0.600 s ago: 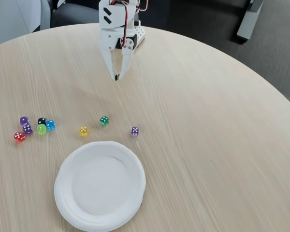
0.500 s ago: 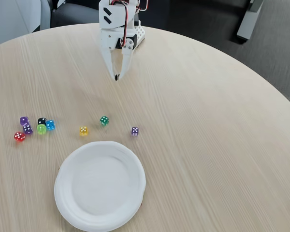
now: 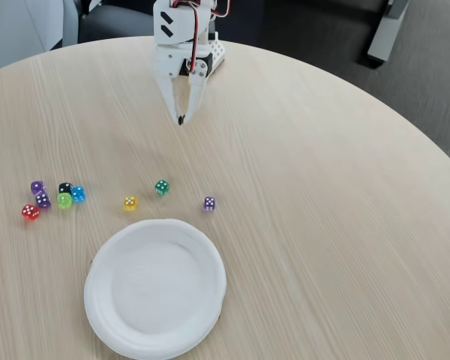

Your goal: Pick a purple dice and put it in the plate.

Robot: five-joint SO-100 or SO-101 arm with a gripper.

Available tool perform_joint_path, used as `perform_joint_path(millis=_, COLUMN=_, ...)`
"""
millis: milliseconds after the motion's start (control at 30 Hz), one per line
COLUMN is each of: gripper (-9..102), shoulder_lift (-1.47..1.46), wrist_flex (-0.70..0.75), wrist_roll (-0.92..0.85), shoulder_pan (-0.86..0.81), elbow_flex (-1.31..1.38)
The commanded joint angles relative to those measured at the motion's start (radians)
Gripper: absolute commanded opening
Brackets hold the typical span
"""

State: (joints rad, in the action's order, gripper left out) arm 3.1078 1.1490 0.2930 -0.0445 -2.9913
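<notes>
The purple dice (image 3: 42,199), deep purple with white pips, lies in a small cluster at the left of the table in the fixed view. The white paper plate (image 3: 105,315) sits at the near edge, right of and below that cluster, with nothing in it. My gripper (image 3: 181,118) hangs at the far side of the table, pointing down, its white fingers (image 3: 172,94) closed together on nothing. It is well away from the dice and the plate.
A brighter violet die (image 3: 37,187), black (image 3: 64,187), blue (image 3: 78,193), green (image 3: 64,200) and red (image 3: 30,212) dice crowd the purple one. Yellow (image 3: 130,202), teal-green (image 3: 161,187) and paler purple (image 3: 209,203) dice lie apart above the plate. The round wooden table (image 3: 345,225) ends at the right.
</notes>
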Motion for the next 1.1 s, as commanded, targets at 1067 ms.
perform_joint_path(millis=1067, gripper=6, shoulder_lift=-0.239, wrist_flex=-0.015, wrist_roll=0.282, shoulder_pan=0.005, elbow_flex=0.477)
